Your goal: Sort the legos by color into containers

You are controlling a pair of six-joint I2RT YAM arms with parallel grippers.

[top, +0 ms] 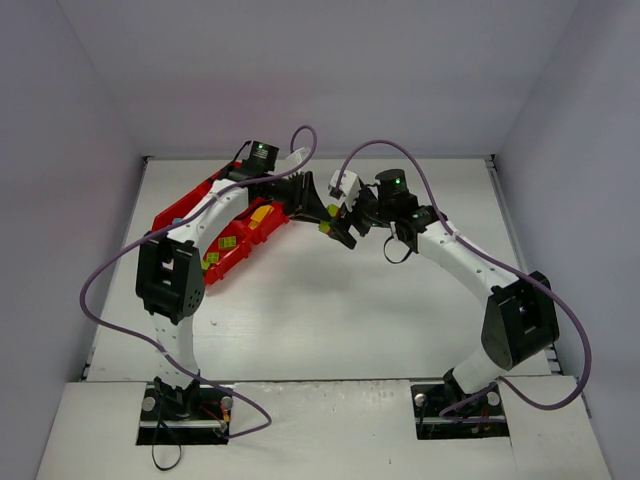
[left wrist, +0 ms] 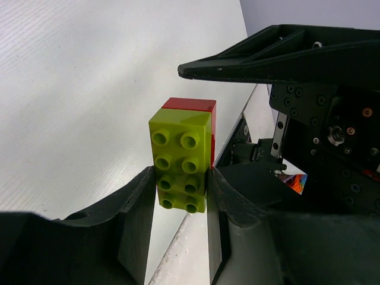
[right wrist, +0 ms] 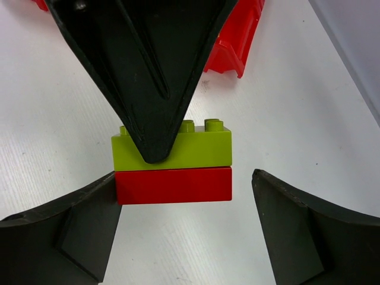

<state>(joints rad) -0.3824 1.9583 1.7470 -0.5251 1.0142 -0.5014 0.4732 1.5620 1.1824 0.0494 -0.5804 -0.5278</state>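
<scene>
Stack of lime-green brick joined to red brick was clamped in L gripper, fingers closed on the green one. R gripper stood open astride the red brick, one finger touching its end, the other apart. Red tray lay to the left under L arm on white table; pale grey walls on three sides.

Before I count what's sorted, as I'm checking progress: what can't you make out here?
Tray: top view, left arm covers much of it; compartments unclear.
Bricks in it: top view, too small to count.
Red brick: left wrist view, mostly behind green brick.
Green brick's studs: right wrist view, partly behind left finger.
</scene>
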